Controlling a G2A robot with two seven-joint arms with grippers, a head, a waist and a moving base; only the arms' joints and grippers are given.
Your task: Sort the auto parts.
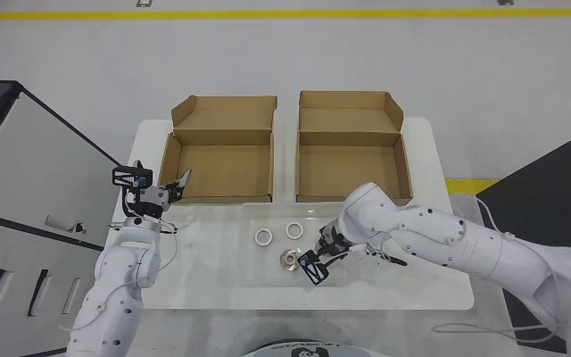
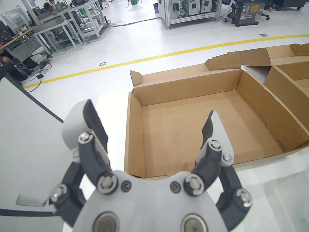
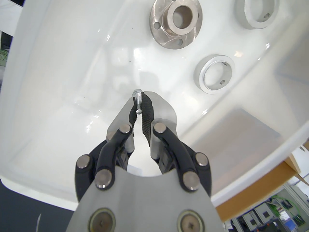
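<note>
Two cardboard boxes (image 1: 219, 170) (image 1: 352, 170), two rings (image 1: 265, 237) (image 1: 293, 230), one flange (image 1: 289, 260), one bolt (image 3: 138, 102) between right fingers (image 3: 146, 113)

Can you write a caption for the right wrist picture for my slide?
Right gripper pinches a bolt over the tray, near a flange and two rings.

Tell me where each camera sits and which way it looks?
Top view: above the arms, looking down at the table, boxes and tray; both arms show.
Left wrist view: on the left arm, facing the left box; the open left fingers show.
Right wrist view: on the right arm, facing into the tray; the right fingers pinch a bolt.
Shared: top and right wrist views both show the flange and two rings.
</note>
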